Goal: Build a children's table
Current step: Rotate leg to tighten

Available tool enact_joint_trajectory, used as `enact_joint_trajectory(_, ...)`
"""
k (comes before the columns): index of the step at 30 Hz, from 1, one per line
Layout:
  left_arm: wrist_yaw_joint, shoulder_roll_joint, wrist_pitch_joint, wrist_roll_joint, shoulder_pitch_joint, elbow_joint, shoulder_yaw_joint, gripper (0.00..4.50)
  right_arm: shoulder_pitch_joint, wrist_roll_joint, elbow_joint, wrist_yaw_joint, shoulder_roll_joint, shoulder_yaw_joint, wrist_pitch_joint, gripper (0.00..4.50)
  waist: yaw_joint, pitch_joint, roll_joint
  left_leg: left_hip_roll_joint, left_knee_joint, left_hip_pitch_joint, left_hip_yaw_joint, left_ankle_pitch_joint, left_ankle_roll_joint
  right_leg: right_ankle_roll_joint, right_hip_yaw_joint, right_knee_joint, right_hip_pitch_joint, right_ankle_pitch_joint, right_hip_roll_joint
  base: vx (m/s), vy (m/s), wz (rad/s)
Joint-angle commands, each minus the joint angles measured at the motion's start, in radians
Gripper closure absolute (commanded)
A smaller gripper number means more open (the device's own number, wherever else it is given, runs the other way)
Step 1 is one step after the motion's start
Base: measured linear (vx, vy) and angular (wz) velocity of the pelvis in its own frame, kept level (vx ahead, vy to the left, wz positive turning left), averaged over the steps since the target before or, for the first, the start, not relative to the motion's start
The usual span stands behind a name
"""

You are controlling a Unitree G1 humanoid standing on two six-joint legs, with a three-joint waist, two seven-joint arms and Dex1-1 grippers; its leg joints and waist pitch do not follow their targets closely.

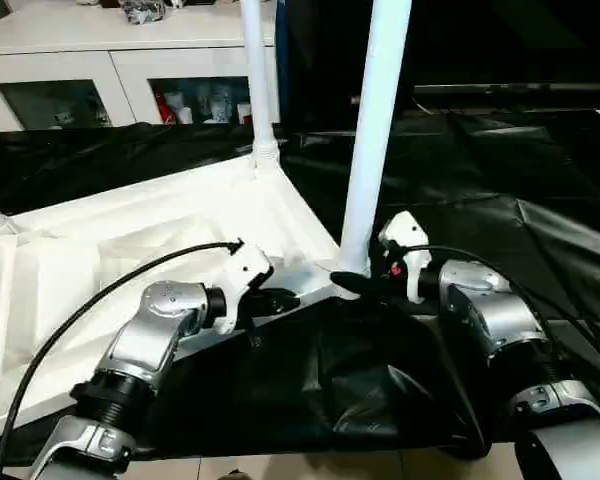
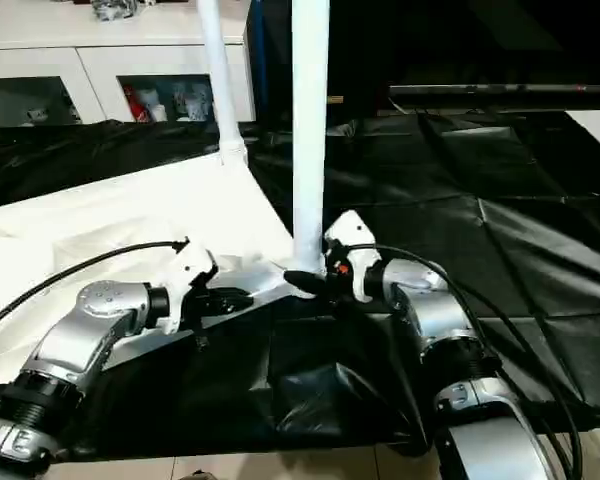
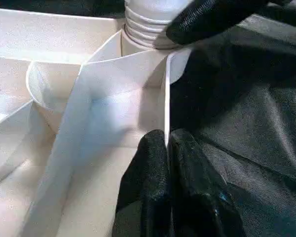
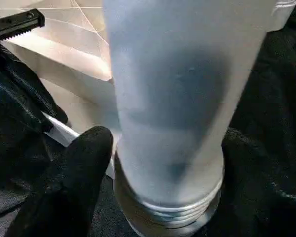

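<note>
Left gripper jaws pinched tabletop rim, steadying it; right gripper jaws straddled leg base, frame centre.

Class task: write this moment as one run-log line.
table: upside down | left hand: pinching rim | right hand: around near leg base | far leg: upright

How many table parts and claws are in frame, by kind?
Tabletop, upside down: 1
Legs standing in corner sockets: near leg, far leg: 2
Claws: left claw pinching the tabletop rim, right claw around the near leg's base: 2
Total: 5
</note>
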Motion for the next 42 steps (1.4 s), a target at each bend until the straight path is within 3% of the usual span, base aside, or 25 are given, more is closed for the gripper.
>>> enact_joint_trajectory(1, -0.019, -0.016, -0.009, -0.060, 0.000, -0.037, 0.005, 4.50, 0.009, 0.015, -0.029, 0.033, 0.014, 0.023, 0.008, 1.26, 0.005, -0.068, -0.022, 0.048, -0.055, 0.005, -0.013, -0.090, 0.096, -0.206, 0.049, -0.065, 0.055, -0.138, -0.087, 0.000, 0.000, 0.00)
enact_joint_trajectory(7, -0.021, -0.016, 0.006, -0.055, 0.006, -0.042, 0.003, 4.50, 0.013, -0.007, 0.002, -0.061, 0.036, 0.007, 0.022, 1.76, 0.003, -0.067, -0.017, 0.048, -0.056, 0.005, -0.014, -0.099, 0.085, -0.206, 0.049, -0.067, 0.055, -0.145, -0.088, 0.000, 0.000, 0.00)
enact_joint_trajectory(10, 0.025, -0.033, 0.022, -0.028, -0.005, -0.016, -0.001, 4.50, 0.006, -0.027, 0.052, -0.200, 0.071, -0.022, 0.047, 1.77, -0.005, -0.063, -0.017, 0.047, -0.061, 0.006, -0.016, -0.117, 0.067, -0.201, 0.050, -0.071, 0.054, -0.178, -0.088, 0.000, 0.000, 0.00)
enact_joint_trajectory(12, 0.114, -0.070, 0.035, 0.013, -0.035, 0.041, -0.003, 4.50, 0.001, -0.032, 0.100, -0.371, 0.122, -0.065, 0.061, 1.78, -0.014, -0.058, -0.014, 0.046, -0.066, 0.012, -0.015, -0.158, 0.048, -0.189, 0.051, -0.082, 0.047, -0.244, -0.088, 0.000, 0.000, 0.00)
enact_joint_trajectory(13, 0.165, -0.092, 0.039, 0.031, -0.054, 0.074, -0.001, 4.50, -0.002, -0.027, 0.120, -0.454, 0.149, -0.090, 0.073, 1.79, -0.014, -0.058, -0.017, 0.043, -0.067, 0.016, -0.017, -0.177, 0.031, -0.173, 0.051, -0.087, 0.051, -0.291, -0.090, 0.000, 0.000, 0.00)
enact_joint_trajectory(17, 0.294, -0.160, 0.051, 0.053, -0.113, 0.158, 0.020, 4.50, -0.015, -0.023, 0.174, -0.639, 0.220, -0.129, 0.072, 1.80, -0.016, -0.059, -0.015, 0.045, -0.072, 0.024, -0.019, -0.203, 0.006, -0.155, 0.052, -0.093, 0.045, -0.325, -0.090, 0.000, 0.000, 0.00)
enact_joint_trajectory(18, 0.338, -0.187, 0.048, 0.060, -0.138, 0.192, 0.024, 4.50, -0.024, -0.017, 0.195, -0.695, 0.257, -0.137, 0.060, 1.80, -0.016, -0.058, -0.008, 0.044, -0.072, 0.024, -0.018, -0.213, 0.005, -0.157, 0.055, -0.094, 0.041, -0.329, -0.092, 0.000, 0.000, 0.00)
enact_joint_trajectory(19, 0.379, -0.209, 0.035, 0.068, -0.160, 0.220, 0.029, 4.50, -0.031, -0.015, 0.209, -0.709, 0.288, -0.133, 0.054, 1.80, -0.015, -0.058, -0.011, 0.044, -0.073, 0.027, -0.018, -0.227, -0.001, -0.152, 0.054, -0.099, 0.042, -0.337, -0.091, 0.000, 0.000, 0.00)
enact_joint_trajectory(21, 0.403, -0.232, 0.017, 0.075, -0.180, 0.238, 0.026, 4.50, -0.038, -0.038, 0.208, -0.694, 0.328, -0.097, 0.035, 1.80, -0.010, -0.058, -0.014, 0.044, -0.074, 0.024, -0.019, -0.228, 0.002, -0.147, 0.055, -0.097, 0.045, -0.332, -0.093, 0.000, 0.000, 0.00)
enact_joint_trajectory(24, 0.400, -0.238, 0.000, 0.078, -0.188, 0.248, 0.024, 4.50, -0.044, -0.044, 0.208, -0.692, 0.342, -0.093, 0.011, 1.80, -0.008, -0.059, -0.014, 0.045, -0.076, 0.019, -0.021, -0.229, 0.011, -0.136, 0.054, -0.096, 0.048, -0.333, -0.096, 0.000, 0.000, 0.00)
enact_joint_trajectory(25, 0.398, -0.239, -0.004, 0.078, -0.189, 0.252, 0.025, 4.50, -0.051, -0.045, 0.213, -0.701, 0.340, -0.097, -0.005, 1.24, -0.008, -0.059, -0.014, 0.045, -0.076, 0.019, -0.021, -0.231, 0.012, -0.137, 0.054, -0.096, 0.047, -0.333, -0.097, 0.000, 0.000, 0.00)
enact_joint_trajectory(26, 0.395, -0.237, -0.003, 0.078, -0.188, 0.253, 0.024, 4.50, -0.054, -0.043, 0.215, -0.702, 0.336, -0.101, -0.016, 1.10, -0.008, -0.058, -0.014, 0.045, -0.076, 0.018, -0.022, -0.232, 0.014, -0.137, 0.054, -0.096, 0.048, -0.337, -0.097, 0.000, 0.000, 0.00)
enact_joint_trajectory(30, 0.327, -0.203, -0.020, 0.058, -0.159, 0.231, 0.027, 4.50, -0.061, -0.047, 0.199, -0.622, 0.287, -0.095, -0.073, 0.75, -0.009, -0.060, -0.014, 0.045, -0.076, 0.015, -0.023, -0.231, 0.023, -0.134, 0.054, -0.096, 0.049, -0.342, -0.098, 0.000, 0.000, 0.00)
enact_joint_trajectory(31, 0.309, -0.192, -0.020, 0.053, -0.150, 0.220, 0.029, 4.50, -0.059, -0.042, 0.187, -0.582, 0.275, -0.090, -0.073, 0.67, -0.011, -0.059, -0.024, 0.046, -0.077, 0.011, -0.022, -0.219, 0.030, -0.138, 0.053, -0.094, 0.052, -0.324, -0.097, 0.000, 0.000, 0.00)
enact_joint_trajectory(32, 0.298, -0.186, -0.020, 0.050, -0.144, 0.213, 0.031, 4.50, -0.058, -0.040, 0.179, -0.554, 0.267, -0.087, -0.073, 0.61, -0.009, -0.060, -0.020, 0.045, -0.074, 0.011, -0.021, -0.210, 0.035, -0.143, 0.054, -0.092, 0.050, -0.314, -0.098, 0.000, 0.000, 0.00)
enact_joint_trajectory(38, 0.165, -0.111, -0.035, 0.024, -0.090, 0.147, 0.022, 4.50, -0.033, -0.031, 0.094, -0.305, 0.169, -0.029, -0.067, 0.61, -0.007, -0.065, -0.026, 0.045, -0.065, 0.000, -0.019, -0.126, 0.075, -0.163, 0.052, -0.079, 0.059, -0.218, -0.097, 0.000, 0.000, 0.00)
enact_joint_trajectory(42, 0.033, -0.050, -0.041, -0.019, -0.041, 0.071, 0.010, 4.50, -0.018, -0.033, 0.045, -0.118, 0.082, 0.012, -0.064, 0.61, -0.004, -0.067, -0.020, 0.048, -0.059, 0.000, -0.015, -0.103, 0.094, -0.192, 0.050, -0.068, 0.056, -0.138, -0.089, 0.000, 0.000, 0.00)
